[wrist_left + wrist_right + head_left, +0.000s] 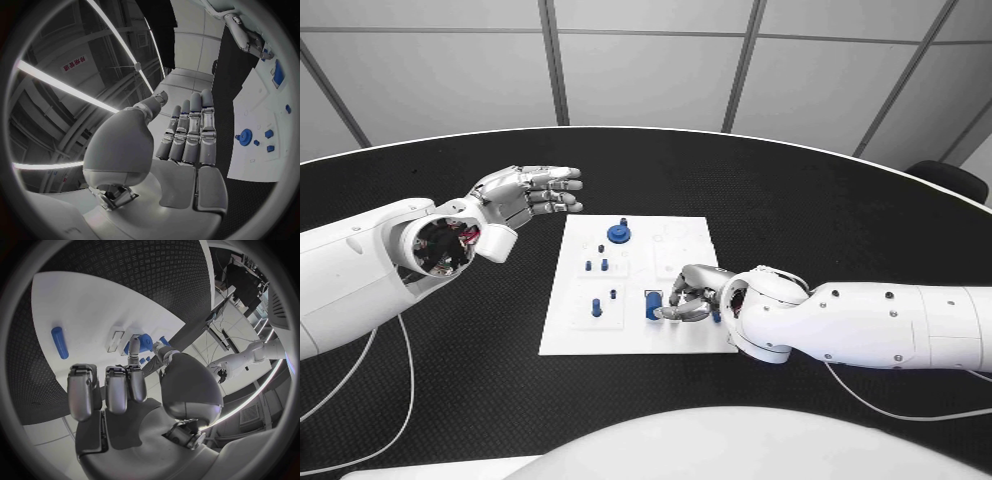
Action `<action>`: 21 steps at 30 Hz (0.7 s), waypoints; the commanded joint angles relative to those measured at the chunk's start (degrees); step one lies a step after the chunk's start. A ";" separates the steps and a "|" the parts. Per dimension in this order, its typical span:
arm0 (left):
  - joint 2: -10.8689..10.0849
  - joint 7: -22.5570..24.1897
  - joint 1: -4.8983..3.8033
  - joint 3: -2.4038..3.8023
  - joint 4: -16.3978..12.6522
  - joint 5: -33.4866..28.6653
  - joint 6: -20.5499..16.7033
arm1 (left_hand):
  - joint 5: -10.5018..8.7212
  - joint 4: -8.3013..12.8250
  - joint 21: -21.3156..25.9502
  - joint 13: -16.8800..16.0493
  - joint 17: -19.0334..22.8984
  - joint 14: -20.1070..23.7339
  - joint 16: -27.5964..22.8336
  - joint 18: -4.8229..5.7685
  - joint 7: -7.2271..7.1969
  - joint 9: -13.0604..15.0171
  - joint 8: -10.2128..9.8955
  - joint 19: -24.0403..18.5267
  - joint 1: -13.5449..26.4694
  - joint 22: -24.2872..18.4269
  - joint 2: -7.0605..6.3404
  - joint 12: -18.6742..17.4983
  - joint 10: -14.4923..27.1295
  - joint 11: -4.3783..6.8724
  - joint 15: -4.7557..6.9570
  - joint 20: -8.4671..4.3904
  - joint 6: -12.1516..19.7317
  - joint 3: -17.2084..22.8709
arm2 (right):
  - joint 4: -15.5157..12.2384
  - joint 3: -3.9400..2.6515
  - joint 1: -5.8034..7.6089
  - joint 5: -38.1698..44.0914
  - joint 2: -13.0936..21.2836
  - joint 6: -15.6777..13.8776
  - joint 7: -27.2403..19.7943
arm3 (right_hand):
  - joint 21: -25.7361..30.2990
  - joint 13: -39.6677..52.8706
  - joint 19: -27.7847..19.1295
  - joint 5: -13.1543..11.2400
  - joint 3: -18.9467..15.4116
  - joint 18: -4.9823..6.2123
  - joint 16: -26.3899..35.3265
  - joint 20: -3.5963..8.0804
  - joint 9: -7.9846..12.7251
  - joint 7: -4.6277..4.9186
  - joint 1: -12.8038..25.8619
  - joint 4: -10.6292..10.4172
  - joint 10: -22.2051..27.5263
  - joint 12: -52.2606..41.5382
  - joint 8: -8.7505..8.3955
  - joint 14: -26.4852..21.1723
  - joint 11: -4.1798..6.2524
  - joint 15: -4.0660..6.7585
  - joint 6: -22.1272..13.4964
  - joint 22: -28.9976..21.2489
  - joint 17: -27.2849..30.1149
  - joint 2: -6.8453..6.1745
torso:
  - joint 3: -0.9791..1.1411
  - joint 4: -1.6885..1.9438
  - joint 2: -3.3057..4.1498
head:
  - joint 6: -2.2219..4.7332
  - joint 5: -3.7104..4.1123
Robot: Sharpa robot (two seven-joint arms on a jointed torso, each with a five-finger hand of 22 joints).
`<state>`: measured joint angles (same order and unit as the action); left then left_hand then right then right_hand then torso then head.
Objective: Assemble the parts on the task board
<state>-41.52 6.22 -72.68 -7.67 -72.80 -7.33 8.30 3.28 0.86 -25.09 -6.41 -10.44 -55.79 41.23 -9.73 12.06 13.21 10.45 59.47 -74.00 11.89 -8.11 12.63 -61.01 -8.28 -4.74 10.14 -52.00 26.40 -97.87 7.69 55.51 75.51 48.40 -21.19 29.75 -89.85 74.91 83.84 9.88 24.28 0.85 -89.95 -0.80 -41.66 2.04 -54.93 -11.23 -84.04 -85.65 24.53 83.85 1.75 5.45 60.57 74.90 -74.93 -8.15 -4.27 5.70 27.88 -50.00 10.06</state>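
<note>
The white task board (pixel 574 335) lies in the middle of the table. A round blue part (pixel 619 235) stands near its far edge, and small blue pegs (pixel 596 266) stand left of centre. My right hand (pixel 692 293) rests low over the board's near right area with its fingers curled down. In the right wrist view its thumb and one finger hold nothing. A long blue part (pixel 653 305) lies beside the fingertips and shows as the blue bar (pixel 59 341). My left hand (pixel 528 195) hovers left of the board, fingers straight, holding nothing.
Two more small blue pegs (pixel 597 307) stand on the board's near left. The black table (pixel 819 210) stretches wide around the board. The right forearm (pixel 877 325) lies across the table to the board's right.
</note>
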 commanded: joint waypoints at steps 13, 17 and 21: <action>-0.05 -0.04 0.00 0.00 0.01 0.00 -0.08 | -0.23 -0.36 0.21 0.10 -0.05 0.28 -0.33 -0.70 -0.20 -0.07 -0.16 0.32 0.07 -0.06 0.04 0.38 0.26 0.02 -0.18 0.05 0.40 0.02 | 2.98 -0.03 -0.10 0.00 -1.46 -0.41 0.62 | -0.15 13.26 6.16 0.49 0.38 -0.85 -0.05 0.33 0.19 -0.04 -0.23 0.07 -4.50 -0.50 0.38 6.15 0.33 0.11 -0.08 15.10 -15.07 0.70 | 0.02 0.02 0.04 | 0.00 -0.13; -0.01 -0.05 0.00 -0.01 0.07 0.00 -0.08 | -0.23 -0.36 0.21 0.10 -0.05 0.28 -0.33 -0.70 -0.20 -0.07 -0.16 0.32 0.07 -0.06 0.04 0.38 0.26 0.02 -0.18 0.05 0.40 0.02 | 3.04 -0.04 -0.10 0.00 -1.68 0.18 0.11 | -0.15 13.28 6.16 0.64 0.28 -0.85 -0.05 0.33 0.22 -0.03 -0.17 0.13 -4.51 -0.53 0.41 6.15 0.32 0.12 -0.09 15.10 -15.07 0.42 | 0.10 -0.02 -0.01 | 0.00 -0.23; 0.08 -0.07 0.00 -0.01 0.18 0.01 -0.04 | -0.23 -0.36 0.21 0.10 -0.05 0.28 -0.33 -0.70 -0.20 -0.07 -0.16 0.32 0.07 -0.06 0.04 0.38 0.26 0.02 -0.18 0.05 0.40 0.02 | 3.28 -0.04 -0.10 0.00 -1.89 0.34 -0.15 | -0.15 13.27 6.16 0.63 0.17 -0.85 -0.05 0.33 0.25 -0.02 -0.12 0.20 -4.50 -0.51 0.43 6.15 0.32 0.11 -0.11 15.10 -15.07 0.14 | 0.02 -0.12 -0.07 | 0.00 -0.23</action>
<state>-41.48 6.15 -72.68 -7.68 -72.66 -7.32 8.24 3.28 0.86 -25.09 -6.41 -10.42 -55.79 41.23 -9.73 12.06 13.21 10.45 59.47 -74.00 11.90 -8.11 12.63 -61.01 -8.28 -4.74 10.14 -52.00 26.40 -94.71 7.65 55.40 75.51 46.57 -20.86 29.67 -89.85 74.91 83.84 10.17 24.29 0.86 -89.95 -0.80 -41.45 2.04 -55.28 -11.22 -84.04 -85.87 24.75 83.85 1.74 5.44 60.58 74.90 -74.92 -7.79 -4.21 5.66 27.87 -50.00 9.87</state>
